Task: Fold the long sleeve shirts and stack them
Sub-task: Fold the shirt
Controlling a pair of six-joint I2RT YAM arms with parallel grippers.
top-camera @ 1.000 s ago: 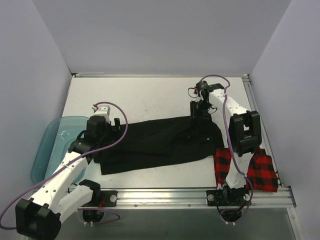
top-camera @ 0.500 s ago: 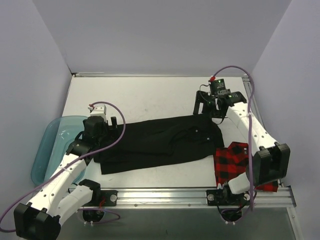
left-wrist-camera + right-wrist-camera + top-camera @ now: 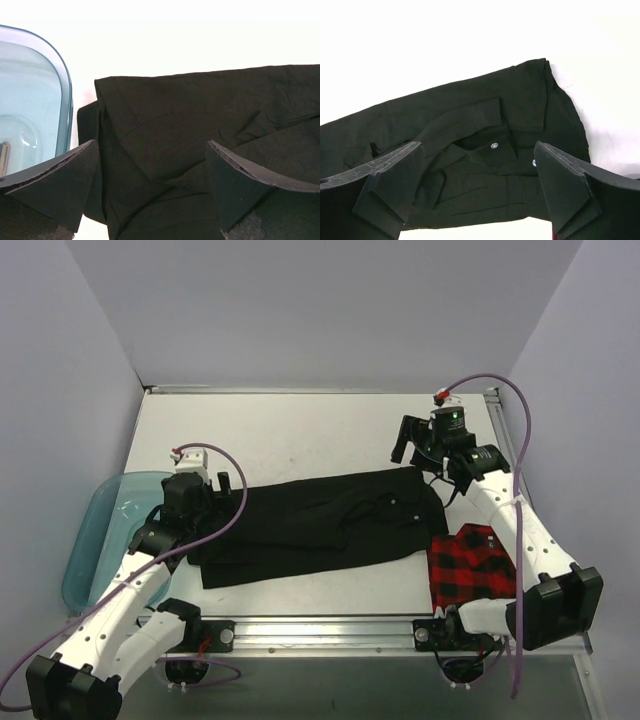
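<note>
Left tool and right tool both gape wide, empty. The black shirt lies part-folded between the 2. The red-and-black check shirt, at the near right edge, looks unfolded and unstacked.

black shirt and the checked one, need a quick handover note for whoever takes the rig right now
The left gripper is open and empty, over the left end of the black shirt, beside the teal tub.
The right gripper is open and empty, above that shirt's far right corner.
The black shirt lies flat on the table in a long band, partly folded over itself.
The checked shirt sits bunched at the near right edge, not stacked.
Done: some folding of the black shirt.
Left: finish that fold, fold the checked shirt, stack the two.
</note>
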